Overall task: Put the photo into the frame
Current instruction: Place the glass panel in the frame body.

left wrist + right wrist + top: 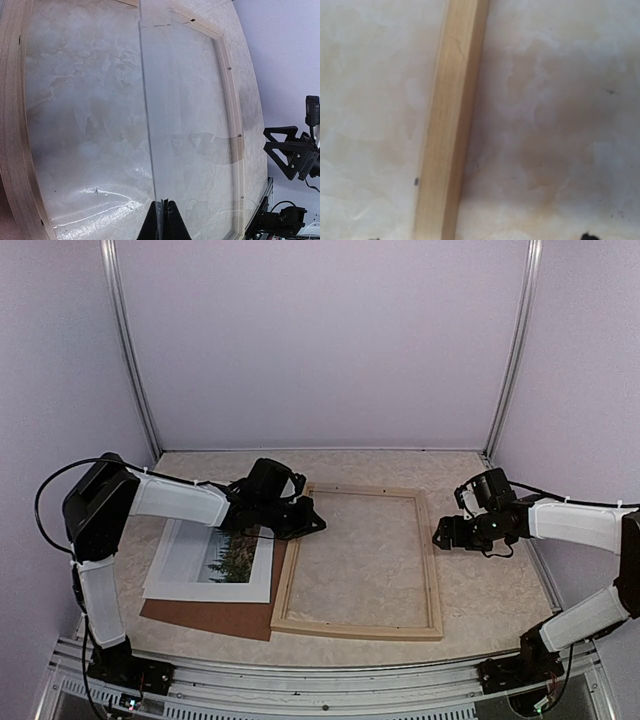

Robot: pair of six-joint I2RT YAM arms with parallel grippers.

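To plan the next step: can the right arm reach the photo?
Doubtful: the photo lies left of the frame, the right hand hangs over its right rail, and the left arm crosses above the photo.

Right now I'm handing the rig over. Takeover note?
Left gripper: looks shut on the edge of a thin clear sheet, held over the frame.
Right gripper: open, empty, above the frame's right rail.
Photo: flat on the board, left of the frame, not gripped.
Frame: flat on the table, with bare table showing inside it.
Done: photo not in yet.
Left: deal with the sheet, then put the photo into the frame.
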